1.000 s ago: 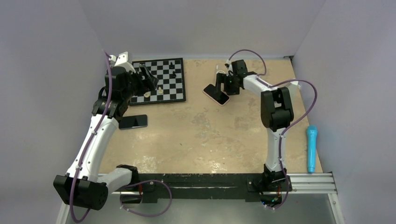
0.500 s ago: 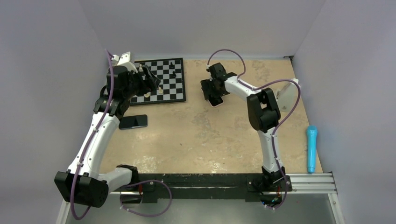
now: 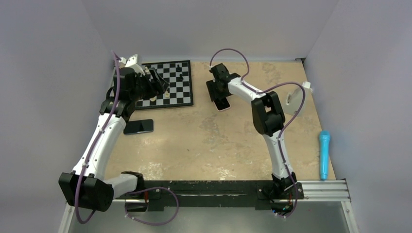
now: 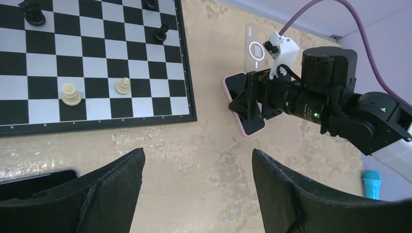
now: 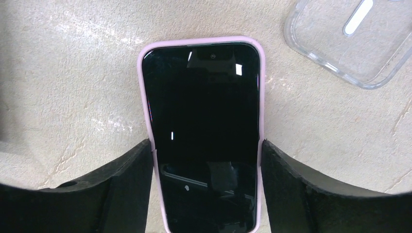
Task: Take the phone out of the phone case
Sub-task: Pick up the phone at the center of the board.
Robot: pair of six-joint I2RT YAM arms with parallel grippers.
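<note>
The phone (image 5: 204,121) lies screen up on the table, black glass with a pink rim; it also shows in the top view (image 3: 222,103) and the left wrist view (image 4: 253,124). My right gripper (image 5: 206,145) straddles it, one finger pressed against each long edge, shut on it at table level (image 3: 216,92). The phone case (image 5: 350,39), clear and empty, lies on the table just beyond the phone; its white ring shows in the left wrist view (image 4: 257,46). My left gripper (image 4: 197,153) is open and empty, held above the table near the chessboard (image 3: 158,82).
A chessboard (image 3: 165,85) with a few pieces sits at the back left. An all-black phone (image 3: 138,126) lies in front of it. A blue microphone-shaped thing (image 3: 324,153) lies along the right edge. Walls enclose the back and both sides.
My right gripper swung left from beside the phone to over it, and its fingers now sit on the phone's edges. The phone has turned slightly. The left arm barely shifted.
</note>
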